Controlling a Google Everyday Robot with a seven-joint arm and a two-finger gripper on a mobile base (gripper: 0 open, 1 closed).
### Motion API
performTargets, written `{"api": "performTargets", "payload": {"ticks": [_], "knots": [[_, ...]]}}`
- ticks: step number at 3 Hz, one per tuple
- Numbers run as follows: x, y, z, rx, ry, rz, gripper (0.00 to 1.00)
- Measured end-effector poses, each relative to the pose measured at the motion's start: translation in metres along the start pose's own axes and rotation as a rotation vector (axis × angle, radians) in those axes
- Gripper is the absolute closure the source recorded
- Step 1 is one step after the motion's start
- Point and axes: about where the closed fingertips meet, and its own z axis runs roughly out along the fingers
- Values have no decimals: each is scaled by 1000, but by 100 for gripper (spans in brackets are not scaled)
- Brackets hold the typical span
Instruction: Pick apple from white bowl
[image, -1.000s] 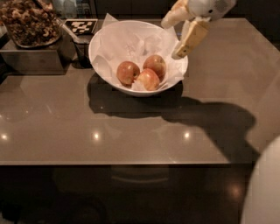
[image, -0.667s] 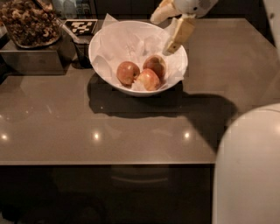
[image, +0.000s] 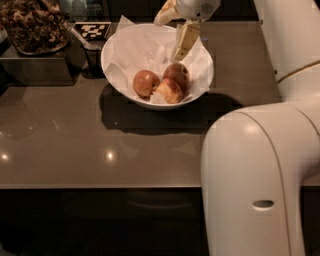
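The white bowl (image: 117, 50) stands at the back middle of the brown table, lined with crumpled white paper. Three apples lie in it. The red-orange apple (image: 145, 82) is on the left. A paler yellow-pink apple (image: 171, 92) is in front, and a darker brownish-red apple (image: 176, 73) is behind it on the right. My gripper (image: 167, 40) hangs over the back of the bowl, open and empty. Its lower finger (image: 184, 41) points down just above the darker apple, up and to the right of the red-orange apple.
A jar of brown nuts (image: 32, 25) sits on a dark box at the back left. A black-and-white marker tag (image: 92, 30) lies beside the bowl. My white arm (image: 255, 175) fills the right foreground and hides the table's right part.
My gripper has moved left and lower, from beside the bowl's right rim to over its inside. My arm's white body has swung into the right foreground.
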Motion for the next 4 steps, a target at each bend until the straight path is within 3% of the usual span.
{"api": "performTargets", "payload": {"ticks": [2, 4], "knots": [[29, -3, 26, -41, 43, -65, 23], [71, 18, 29, -90, 95, -43, 20]]}}
